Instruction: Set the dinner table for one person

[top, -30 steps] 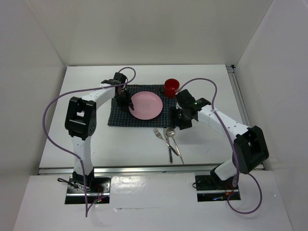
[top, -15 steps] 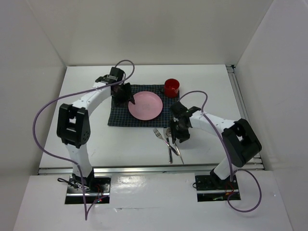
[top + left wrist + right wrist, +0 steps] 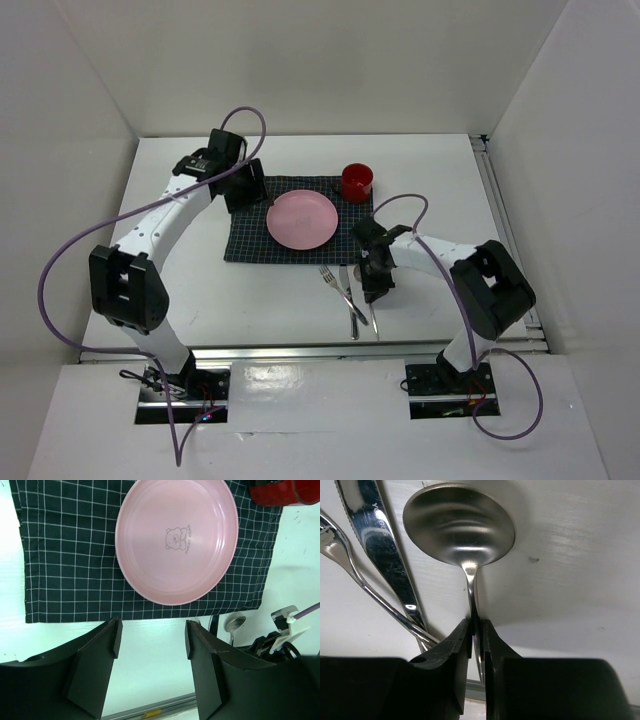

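The dinner table (image 3: 180, 290) is a wide white surface between white walls, and it lies in front of both arms. On it there is a dark checked placemat (image 3: 245, 240) with a pink plate (image 3: 302, 219) on top. A red cup (image 3: 357, 182) stands at the far right corner of the mat. The left gripper (image 3: 152, 630) hangs by the left end of the mat with its jaws apart, holding nothing. The right gripper (image 3: 474, 630) is low at the table, its jaws pressed on the thin neck of a spoon (image 3: 459, 525), just beside a knife (image 3: 380, 540) and a fork (image 3: 350, 565).
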`<state>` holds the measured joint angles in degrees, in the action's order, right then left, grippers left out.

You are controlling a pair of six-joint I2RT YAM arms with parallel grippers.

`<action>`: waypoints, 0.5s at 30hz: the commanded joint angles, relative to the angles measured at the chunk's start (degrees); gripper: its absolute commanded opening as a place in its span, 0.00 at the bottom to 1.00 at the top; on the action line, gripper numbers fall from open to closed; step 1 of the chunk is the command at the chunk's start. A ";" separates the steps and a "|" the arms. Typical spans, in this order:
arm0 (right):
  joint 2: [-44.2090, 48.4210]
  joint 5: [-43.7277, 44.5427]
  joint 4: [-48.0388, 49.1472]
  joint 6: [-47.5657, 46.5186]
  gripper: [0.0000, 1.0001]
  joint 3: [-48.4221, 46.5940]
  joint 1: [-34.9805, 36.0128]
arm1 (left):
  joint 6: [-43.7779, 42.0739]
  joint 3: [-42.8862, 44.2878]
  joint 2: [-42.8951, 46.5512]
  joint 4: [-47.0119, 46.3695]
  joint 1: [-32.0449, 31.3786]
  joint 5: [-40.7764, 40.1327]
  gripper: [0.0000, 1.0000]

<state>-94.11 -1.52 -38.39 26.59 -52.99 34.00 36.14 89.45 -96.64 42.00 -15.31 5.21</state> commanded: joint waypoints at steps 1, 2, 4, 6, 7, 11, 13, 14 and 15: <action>0.58 4.24 -0.71 1.01 0.00 0.53 0.45 | -0.98 -0.59 2.68 1.24 -0.16 -0.64 0.70; 1.29 4.85 -1.76 1.01 0.00 0.52 0.45 | -0.98 -0.07 2.69 1.77 -0.16 -0.64 0.70; 3.92 5.74 -4.75 1.01 0.00 -1.23 0.45 | -0.98 0.54 2.69 1.77 -0.16 -0.64 0.70; 6.46 6.44 -7.03 1.54 0.00 -2.72 0.45 | -0.98 1.16 3.21 2.38 -0.16 -0.64 0.70; 7.00 6.44 -7.57 1.54 0.00 -4.56 0.45 | -0.98 1.77 3.21 2.39 -0.16 -0.64 0.70; 7.01 7.85 -10.47 1.54 0.00 -11.24 0.45 | -0.98 2.40 3.21 2.91 -0.16 -0.64 0.70; 4.47 7.06 -11.00 0.05 0.00 -16.49 -0.07 | -0.98 3.01 3.74 3.44 -0.16 -0.64 0.70; 3.06 6.36 -11.52 0.04 0.00 -18.44 -0.07 | -0.98 3.01 3.74 3.44 -0.16 -0.64 0.70; 1.75 6.35 -11.53 -0.48 0.00 -20.29 -0.07 | -0.98 3.01 3.74 3.44 -0.16 -0.64 0.70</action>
<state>-90.39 4.25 -48.27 27.09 -66.65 33.98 36.10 90.04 -95.55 44.95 -15.31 4.80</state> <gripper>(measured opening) 0.199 0.697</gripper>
